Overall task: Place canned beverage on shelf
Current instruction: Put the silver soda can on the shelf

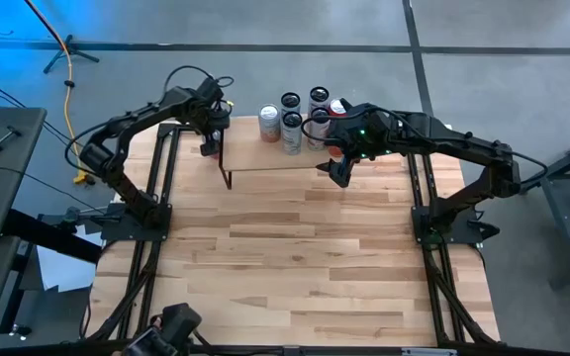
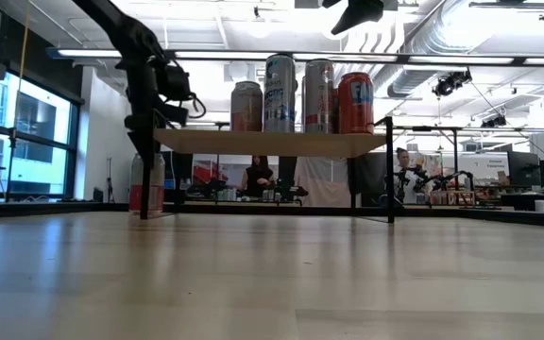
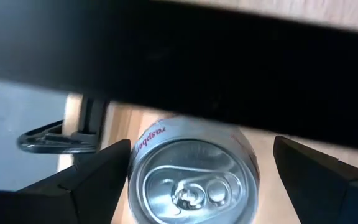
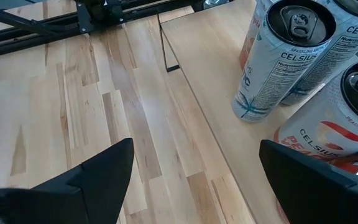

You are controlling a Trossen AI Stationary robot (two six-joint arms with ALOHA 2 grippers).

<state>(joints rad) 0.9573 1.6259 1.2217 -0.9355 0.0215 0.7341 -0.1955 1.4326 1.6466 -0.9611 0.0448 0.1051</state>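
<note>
Six cans stand clustered on the shelf, toward its far edge and right half; low view shows them upright on the plank top, a red one at the right end of the row. The shelf sits at the far side of the wooden table, on thin black legs. One more can stands on the table beside the shelf's left end, below plank level. Left gripper is at that left end, directly over this can; wrist view looks down on the silver lid between both fingers, which are spread wide with a clear gap only on the right side, not touching it. Right gripper hovers above the shelf's right portion near the front edge, just beside the can cluster; its fingers are spread apart, nothing between them. Right wrist view shows white Celsius cans upright on the plank. People are visible in the room beyond the table.
</note>
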